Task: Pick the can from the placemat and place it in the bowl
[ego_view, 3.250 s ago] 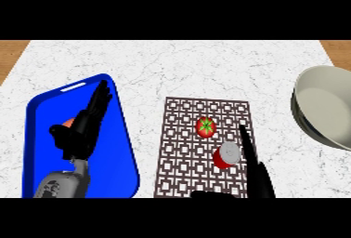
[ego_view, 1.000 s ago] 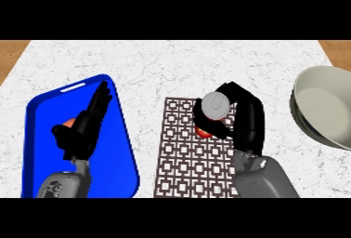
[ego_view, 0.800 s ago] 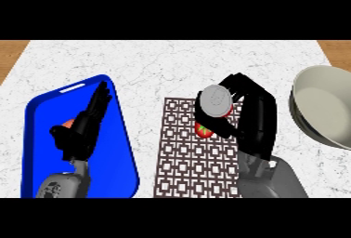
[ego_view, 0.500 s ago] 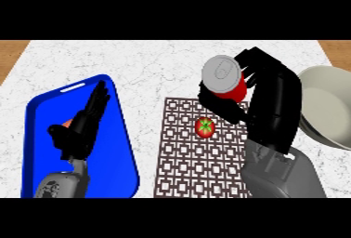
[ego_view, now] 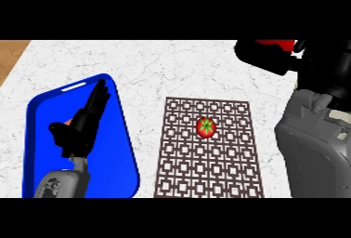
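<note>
Over the marble counter, the right hand curls round the red can.

— Anything in my way on the placemat?
— One tomato mid-mat. My right forearm blocks the right side; the left hand covers the blue tray.

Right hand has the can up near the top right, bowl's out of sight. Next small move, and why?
Probably keep carrying rightward a little, then lower. The right hand is curled round the red can, lifted well off the placemat, where only the tomato remains. The bowl is hidden behind the right arm, so I'd release only once it shows beneath the can. The left hand rests open over the blue tray.
</note>
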Controlling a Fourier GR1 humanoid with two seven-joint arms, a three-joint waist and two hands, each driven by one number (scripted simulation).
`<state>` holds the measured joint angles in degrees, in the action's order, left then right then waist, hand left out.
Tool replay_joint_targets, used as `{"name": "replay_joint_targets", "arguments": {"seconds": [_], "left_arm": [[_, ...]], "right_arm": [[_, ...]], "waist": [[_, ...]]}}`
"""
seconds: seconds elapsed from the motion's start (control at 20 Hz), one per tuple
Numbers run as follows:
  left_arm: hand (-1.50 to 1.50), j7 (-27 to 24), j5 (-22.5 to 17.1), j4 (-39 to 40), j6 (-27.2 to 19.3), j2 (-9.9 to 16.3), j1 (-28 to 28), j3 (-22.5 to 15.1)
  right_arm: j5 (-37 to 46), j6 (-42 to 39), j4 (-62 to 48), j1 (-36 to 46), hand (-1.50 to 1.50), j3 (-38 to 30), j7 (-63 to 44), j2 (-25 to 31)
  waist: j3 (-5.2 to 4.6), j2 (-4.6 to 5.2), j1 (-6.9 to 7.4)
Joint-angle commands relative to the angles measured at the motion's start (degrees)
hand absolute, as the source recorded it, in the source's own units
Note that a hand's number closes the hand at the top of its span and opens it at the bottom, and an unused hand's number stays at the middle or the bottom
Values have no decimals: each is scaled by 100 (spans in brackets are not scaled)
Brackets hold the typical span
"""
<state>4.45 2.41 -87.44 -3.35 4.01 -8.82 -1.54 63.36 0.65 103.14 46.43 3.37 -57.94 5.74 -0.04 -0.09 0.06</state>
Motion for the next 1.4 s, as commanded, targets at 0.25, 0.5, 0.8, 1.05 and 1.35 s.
{"name": "replay_joint_targets", "arguments": {"seconds": [0.25, 0.5, 0.8, 1.05, 1.35], "left_arm": [[0, -15, 190, -30, -212, -205, 82, -139], [0, 124, 62, -302, -14, -71, 168, -112], [0, 169, 191, -296, -48, -112, 93, -197], [0, 216, 138, -314, -99, -204, 93, -147], [0, 162, 54, -338, 139, -94, 300, -135]], "right_arm": [[-298, -601, -797, 3, 150, -950, 363, 1085], [-10, -709, -1427, -296, 150, -926, 556, 1450], [-443, -41, -2119, -907, 150, -1740, 1676, 2075], [-398, 484, -2440, -1421, 150, -1881, 2026, 2063], [-601, 868, -3360, -1622, 150, -2183, 2500, 2172]], "waist": [[3, 7, -20], [2, 14, 11], [7, 19, 0], [5, 11, 6], [5, 12, 21]]}}
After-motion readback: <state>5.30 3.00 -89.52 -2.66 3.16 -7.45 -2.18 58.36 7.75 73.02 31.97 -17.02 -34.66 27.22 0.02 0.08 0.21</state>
